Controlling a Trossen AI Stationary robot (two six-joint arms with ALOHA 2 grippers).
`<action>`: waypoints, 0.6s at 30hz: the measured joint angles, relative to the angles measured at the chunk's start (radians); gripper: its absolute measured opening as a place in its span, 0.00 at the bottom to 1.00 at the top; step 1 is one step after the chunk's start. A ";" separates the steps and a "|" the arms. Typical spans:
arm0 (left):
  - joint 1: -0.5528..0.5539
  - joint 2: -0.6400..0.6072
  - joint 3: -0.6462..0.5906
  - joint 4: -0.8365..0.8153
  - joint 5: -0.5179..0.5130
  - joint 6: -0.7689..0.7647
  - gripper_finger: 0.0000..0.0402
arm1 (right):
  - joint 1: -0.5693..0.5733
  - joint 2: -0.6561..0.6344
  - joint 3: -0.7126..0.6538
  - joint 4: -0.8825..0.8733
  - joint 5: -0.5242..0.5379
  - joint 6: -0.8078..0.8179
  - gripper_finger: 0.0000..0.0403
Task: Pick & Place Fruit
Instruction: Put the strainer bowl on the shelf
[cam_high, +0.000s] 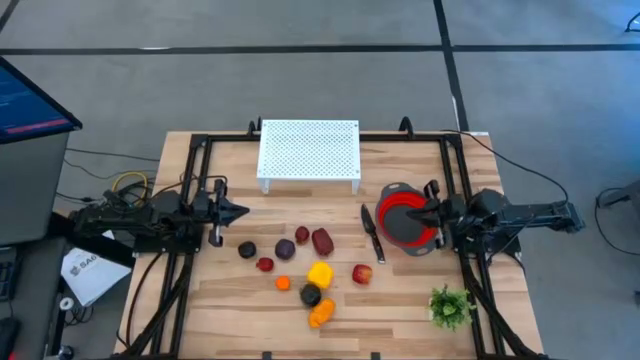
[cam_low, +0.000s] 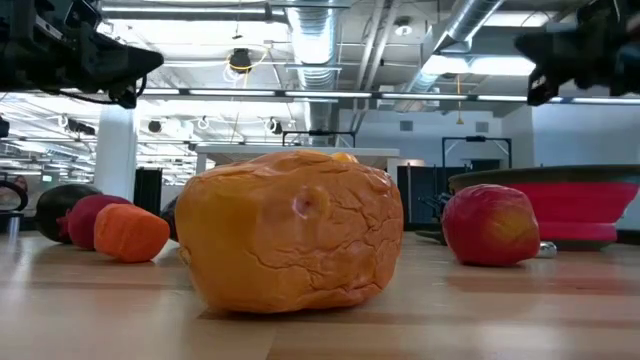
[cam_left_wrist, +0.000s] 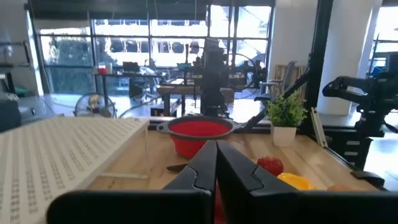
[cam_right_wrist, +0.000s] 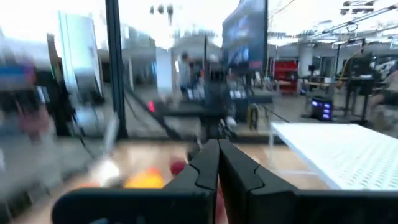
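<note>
Wooden worktop (cam_high: 400, 300) fills the middle of the high view, grey floor all round. White perforated rack (cam_high: 309, 152) at upper centre, red bowl (cam_high: 404, 216) right of centre, black-handled knife (cam_high: 372, 233) just left of the bowl, green plant sprig (cam_high: 450, 306) at lower right. Fruit (cam_high: 320, 274) scattered over the lower centre, all resting on the wood, none in the bowl: dark red piece (cam_high: 322, 241) uppermost, yellow piece in the middle, orange piece (cam_high: 320, 314) lowest, red apple-like piece (cam_high: 362, 273) to their right, smaller dark ones to the left. Left gripper (cam_high: 238, 211) parked at the left edge of the scatter, jaws closed on nothing. Right gripper (cam_high: 412, 211) hanging over the bowl, jaws likewise closed and empty. Judged as the very start: no piece picked yet. Next move likely calls for opening one pair of jaws, descending over a near piece, then closing gently, since small rounded toys may roll away.
</note>
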 joint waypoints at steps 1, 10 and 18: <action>0.000 0.000 0.000 0.008 0.000 0.001 0.01 | -0.002 0.000 0.000 0.044 0.000 0.053 0.01; 0.000 0.019 0.000 0.015 0.000 0.003 0.01 | -0.049 0.061 0.118 -0.139 0.142 0.213 0.01; 0.000 0.095 0.000 0.084 0.000 0.003 0.01 | -0.094 0.407 0.407 -0.654 0.288 0.427 0.08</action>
